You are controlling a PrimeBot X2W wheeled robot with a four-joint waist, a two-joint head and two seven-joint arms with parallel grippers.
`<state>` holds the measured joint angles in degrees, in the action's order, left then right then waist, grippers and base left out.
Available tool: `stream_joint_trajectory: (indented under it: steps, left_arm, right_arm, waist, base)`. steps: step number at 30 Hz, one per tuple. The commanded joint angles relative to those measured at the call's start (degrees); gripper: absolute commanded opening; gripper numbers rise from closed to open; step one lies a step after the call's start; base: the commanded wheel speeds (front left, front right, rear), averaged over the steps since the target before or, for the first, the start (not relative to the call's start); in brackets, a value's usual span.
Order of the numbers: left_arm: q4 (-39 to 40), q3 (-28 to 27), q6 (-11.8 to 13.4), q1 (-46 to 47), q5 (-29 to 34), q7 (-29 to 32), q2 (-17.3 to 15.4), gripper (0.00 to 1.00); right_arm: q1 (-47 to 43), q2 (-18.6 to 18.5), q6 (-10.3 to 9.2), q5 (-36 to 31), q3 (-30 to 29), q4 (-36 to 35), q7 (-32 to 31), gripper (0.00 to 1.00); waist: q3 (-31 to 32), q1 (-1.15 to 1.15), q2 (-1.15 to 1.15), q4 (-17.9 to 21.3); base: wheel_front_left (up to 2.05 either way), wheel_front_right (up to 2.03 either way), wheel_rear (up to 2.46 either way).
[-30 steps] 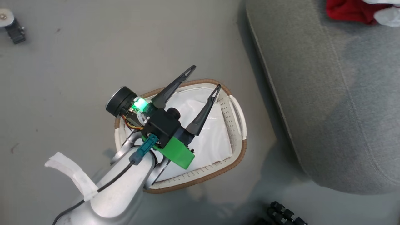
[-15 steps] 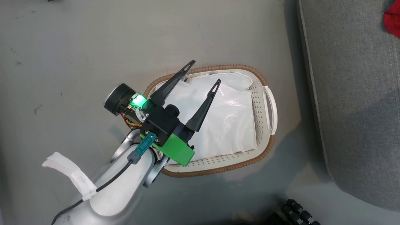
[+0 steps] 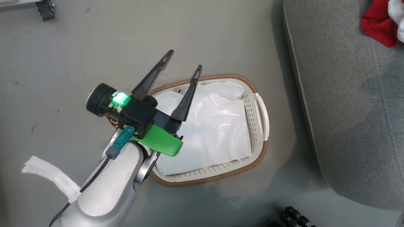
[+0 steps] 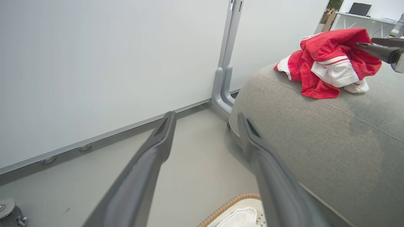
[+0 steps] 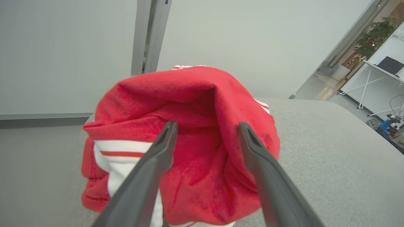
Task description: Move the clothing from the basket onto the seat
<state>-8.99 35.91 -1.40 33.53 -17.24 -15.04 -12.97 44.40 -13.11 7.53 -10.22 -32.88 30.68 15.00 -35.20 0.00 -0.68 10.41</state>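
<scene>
The left forearm (image 3: 110, 189) is a pale silver shell with a strip of white tape (image 3: 50, 176) and a black cable (image 3: 94, 172) ending in a teal plug (image 3: 121, 143). Above sit a bright green bracket (image 3: 159, 143), a black camera block (image 3: 137, 115) and a round black cap (image 3: 98, 102) (a green light (image 3: 120, 98) glows beside it). The left gripper (image 3: 185, 60) has 2 long dark jaws, slotted at the tips.

A white sheet (image 3: 217, 126) lies crumpled. Near the edge of the grey floor (image 3: 79, 47), by the white wall (image 4: 94, 63), sits a dark object (image 3: 45, 9), perhaps a caster. A grey post (image 4: 225, 63) splits the wall; a laptop (image 5: 390, 65) and plant (image 5: 374, 47) stand far off.
</scene>
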Motion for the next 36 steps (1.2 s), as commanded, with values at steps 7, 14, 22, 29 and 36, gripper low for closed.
stream_joint_trajectory:
  steps: [7,14,22,29,36]
  left_arm:
    - [0.3,-6.7,1.6,-4.4,-1.6,-0.1,1.3,1.00]
    - [-1.0,-14.6,2.3,-10.5,-2.0,-0.1,3.5,1.00]
    - [-1.9,-25.2,2.0,-20.7,-1.5,-0.1,4.9,1.00]
    - [-1.1,-32.9,0.0,-29.4,-0.4,-0.1,6.8,1.00]
    - [-0.3,-36.8,-2.5,-36.2,0.8,-0.1,8.6,1.00]
  right_arm:
    - [-3.0,1.1,-0.08,2.6,7.4,-3.4,0.3,1.00]
    - [-3.8,3.2,-0.08,4.2,16.5,-1.4,0.3,1.00]
    - [-9.4,8.3,-0.08,9.2,23.7,-0.7,0.3,1.00]
    - [-18.6,10.2,-0.08,15.1,28.7,-3.4,0.3,1.00]
    - [-28.6,10.1,-0.08,21.4,33.8,-6.6,0.3,1.00]
  waist:
    - [7.9,0.00,0.68,-2.0]
    - [16.0,0.00,0.68,-6.5]
    - [23.5,0.00,0.68,-10.7]
    - [27.7,0.00,0.68,-12.4]
    - [31.0,0.00,0.68,-12.3]
  base:
    - [0.00,0.00,0.00]
    - [0.00,0.00,0.00]
    - [0.00,0.00,0.00]
    - [0.00,0.00,0.00]
    - [0.00,0.00,0.00]
